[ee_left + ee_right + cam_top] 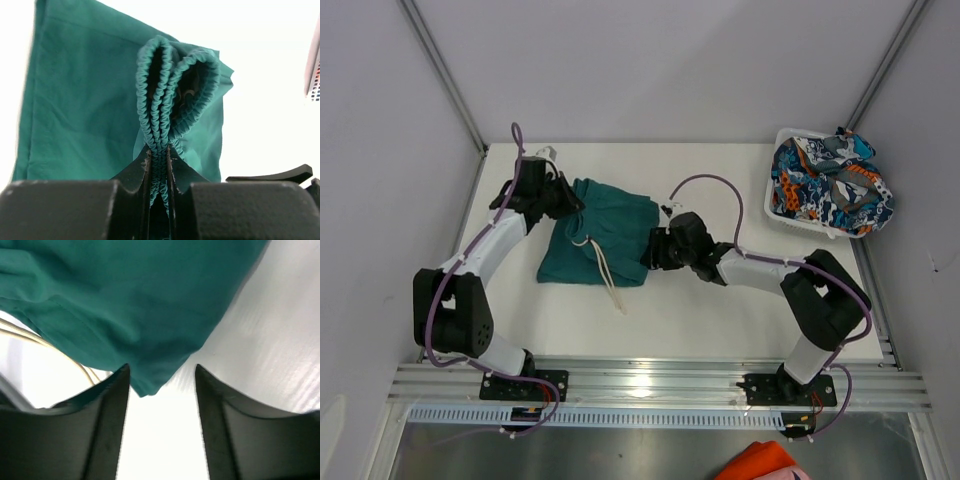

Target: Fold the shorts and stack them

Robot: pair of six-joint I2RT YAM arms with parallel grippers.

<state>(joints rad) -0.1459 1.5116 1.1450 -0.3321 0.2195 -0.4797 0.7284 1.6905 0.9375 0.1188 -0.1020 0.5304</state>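
Observation:
The teal-green shorts (598, 235) lie folded on the table left of centre, their pale drawstring (605, 273) trailing toward the front. My left gripper (563, 197) is shut on the bunched elastic waistband (162, 90) at the cloth's far left corner. At the cloth's right edge my right gripper (650, 250) stands open, and a corner of the teal shorts (150, 330) lies just ahead of its fingertips, free of them. The printed shorts (830, 185) sit heaped in the white basket (782, 222) at the back right.
The basket stands against the table's right edge. An orange cloth (765, 462) lies below the front rail, off the table. Bare white tabletop (720, 320) stretches in front of the teal shorts.

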